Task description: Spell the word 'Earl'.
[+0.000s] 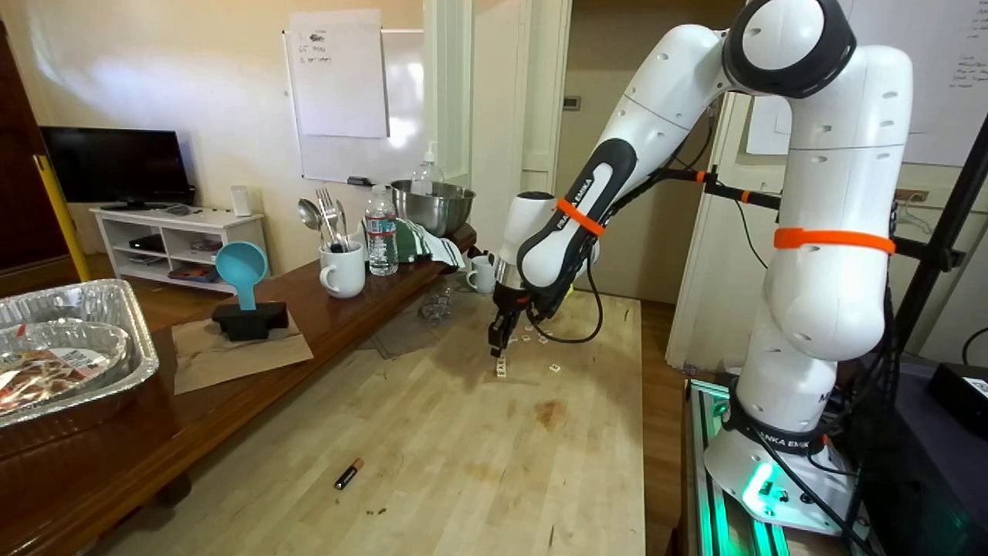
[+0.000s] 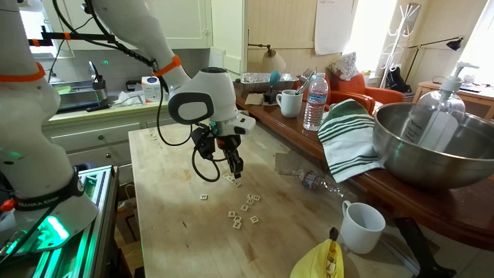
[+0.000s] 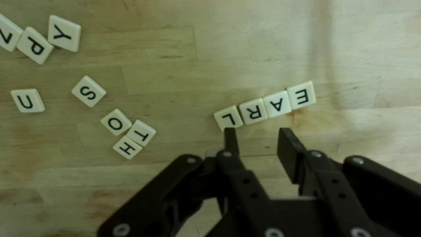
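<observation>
From my seat I read E tile (image 3: 301,94), A tile (image 3: 277,104), R tile (image 3: 253,111) and L tile (image 3: 228,118) in one row, so imo the word is already spelled (in the wrist view the letters stand inverted). The important relation now: the row lies just ahead of my gripper (image 3: 258,133), and its long axis runs across the jaws, approx. along their opening direction but slanted, so the L end is nearest and the E end is farther fwd., ahead of the E-side finger (image 3: 291,154). I have one arm (image 1: 664,85) only. The L tile is a bit turned vs. the other three and sits just beside the R tile; if they touch, I can't tell. The jaws are spread w/ a clear gap, and btwn. them I see only bare table (image 3: 266,144). The L-side finger (image 3: 231,141) covers part of the L tile's near edge in the wrist view; contact or only hovering, I can't say. In both exterior views the gripper is low over the table, near the row. Spare tiles (image 3: 127,147) lie off past the L end, well apart from the jaws. Next I would prob. lift straight up, b/c a sideways drift could push the L tile out of line.
</observation>
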Motion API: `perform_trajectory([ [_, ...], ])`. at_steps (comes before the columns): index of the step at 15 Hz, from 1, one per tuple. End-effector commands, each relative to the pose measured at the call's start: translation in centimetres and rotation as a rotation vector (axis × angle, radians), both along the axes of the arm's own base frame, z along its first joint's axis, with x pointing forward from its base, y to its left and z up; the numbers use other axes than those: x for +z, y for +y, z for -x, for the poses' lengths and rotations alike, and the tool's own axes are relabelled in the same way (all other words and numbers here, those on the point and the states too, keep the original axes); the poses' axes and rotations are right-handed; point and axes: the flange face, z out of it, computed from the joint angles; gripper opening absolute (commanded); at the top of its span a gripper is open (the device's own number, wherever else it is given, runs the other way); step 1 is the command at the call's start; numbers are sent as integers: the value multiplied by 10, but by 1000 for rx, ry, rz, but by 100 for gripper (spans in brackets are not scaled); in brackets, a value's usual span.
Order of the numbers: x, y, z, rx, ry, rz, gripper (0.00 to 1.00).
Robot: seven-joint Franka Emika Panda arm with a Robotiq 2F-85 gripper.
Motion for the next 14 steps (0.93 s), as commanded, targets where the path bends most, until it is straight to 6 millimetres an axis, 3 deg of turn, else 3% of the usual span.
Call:
perform_trajectory([
  [1,10,9,10,59,28,5,70],
  [5,16,12,11,100,31,27,98],
  [14,31,17,19,182,31,53,100],
])
